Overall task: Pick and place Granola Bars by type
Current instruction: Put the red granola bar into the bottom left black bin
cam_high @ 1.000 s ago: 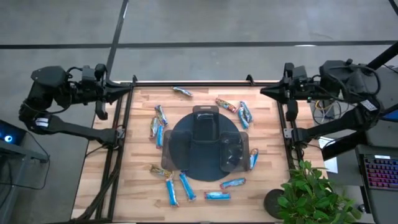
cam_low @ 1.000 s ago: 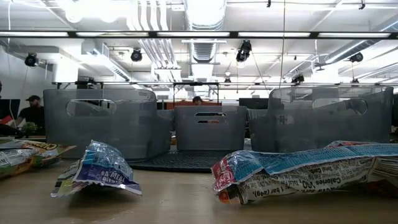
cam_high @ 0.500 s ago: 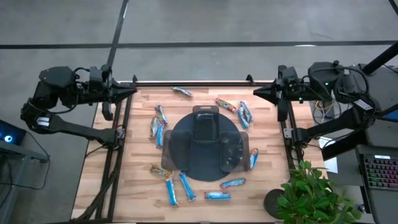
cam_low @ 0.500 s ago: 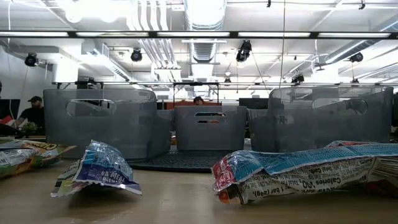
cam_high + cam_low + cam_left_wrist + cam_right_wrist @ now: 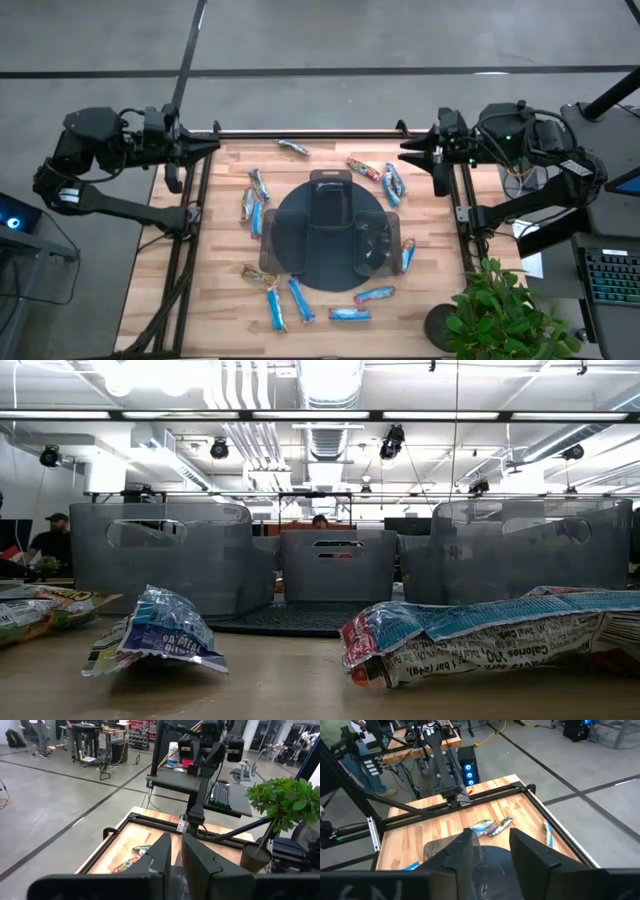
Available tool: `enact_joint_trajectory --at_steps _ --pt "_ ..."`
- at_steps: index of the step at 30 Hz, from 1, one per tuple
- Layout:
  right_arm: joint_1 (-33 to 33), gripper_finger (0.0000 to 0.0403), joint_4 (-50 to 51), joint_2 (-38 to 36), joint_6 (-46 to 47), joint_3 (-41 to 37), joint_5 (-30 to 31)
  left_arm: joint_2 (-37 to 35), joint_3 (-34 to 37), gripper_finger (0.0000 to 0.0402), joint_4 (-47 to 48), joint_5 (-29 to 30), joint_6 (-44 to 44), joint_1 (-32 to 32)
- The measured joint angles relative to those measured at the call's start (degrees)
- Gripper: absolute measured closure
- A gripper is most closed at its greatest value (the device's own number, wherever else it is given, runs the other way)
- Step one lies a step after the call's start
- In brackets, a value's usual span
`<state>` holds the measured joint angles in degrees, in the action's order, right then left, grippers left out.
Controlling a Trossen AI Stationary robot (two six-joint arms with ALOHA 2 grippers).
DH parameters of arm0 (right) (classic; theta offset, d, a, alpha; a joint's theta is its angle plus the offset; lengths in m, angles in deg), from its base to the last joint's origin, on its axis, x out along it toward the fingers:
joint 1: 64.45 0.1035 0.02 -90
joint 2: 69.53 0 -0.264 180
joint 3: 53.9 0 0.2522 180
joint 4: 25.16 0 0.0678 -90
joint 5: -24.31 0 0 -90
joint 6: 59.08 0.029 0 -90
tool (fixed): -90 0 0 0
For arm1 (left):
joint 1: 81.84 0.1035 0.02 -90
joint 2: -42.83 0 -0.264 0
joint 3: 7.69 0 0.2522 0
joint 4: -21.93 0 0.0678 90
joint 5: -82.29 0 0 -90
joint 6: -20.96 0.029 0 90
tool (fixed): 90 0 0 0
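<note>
Granola Bars [image 5: 392, 182] lie scattered in a ring on the wooden table [image 5: 225, 315] around my dark round tray [image 5: 290, 268], whose three clear bins [image 5: 330, 195] hold nothing I can see; taking the tray as the dial in the high view, bars sit at 12, 1 to 2, 4, 5 to 7 and 9 to 10 o'clock. None is sorted yet, I judge. My right gripper [image 5: 408, 151] hovers just past the table's 2 o'clock corner, fingers [image 5: 532, 852] parted with nothing between them. My left gripper [image 5: 213, 146] waits over the 10 o'clock corner, fingers [image 5: 197, 862] nearly together, a narrow gap showing, holding nothing. The relation that decides the next move: the three bars at 1 to 2 o'clock, one red-orange [image 5: 363, 168] and two light blue, lie near the right gripper's tips, toward the tray from them. The blue bars' long axes run roughly 12 to 6, across the fingers' line of approach. The right arm is clearly the nearer one.
</note>
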<state>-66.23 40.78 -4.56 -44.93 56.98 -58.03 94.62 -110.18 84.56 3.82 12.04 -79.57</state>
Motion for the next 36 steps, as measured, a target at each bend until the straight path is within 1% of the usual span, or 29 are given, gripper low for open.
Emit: enact_joint_trajectory --at_steps 3,15,22,27,31,36 --pt "0.0 0.0264 0.0 0.0 -0.2 0.1 0.0 0.0 0.0 0.0368 0.2 0.0 -0.1 0.0" --pt "0.0 0.0266 0.0 0.0 -1.2 0.1 0.0 0.2 0.0 0.0367 0.3 -0.1 -0.5 0.0" --pt "0.0 0.0259 -0.1 0.0 -1.1 0.0 0.0 0.7 0.0 0.0367 0.2 -0.1 -0.5 0.0" --pt "0.0 0.0245 -0.4 1.4 -0.6 0.0 0.5 1.0 0.0 0.0367 0.2 -0.1 -0.5 0.0" --pt "0.0 0.0225 -0.4 3.2 3.9 0.0 1.5 1.1 0.0 0.0367 0.2 -0.1 -0.5 0.0" --pt "0.0 0.0203 0.8 5.8 3.9 1.1 1.5 1.1 0.0 0.0367 0.3 -0.1 -0.5 0.0"
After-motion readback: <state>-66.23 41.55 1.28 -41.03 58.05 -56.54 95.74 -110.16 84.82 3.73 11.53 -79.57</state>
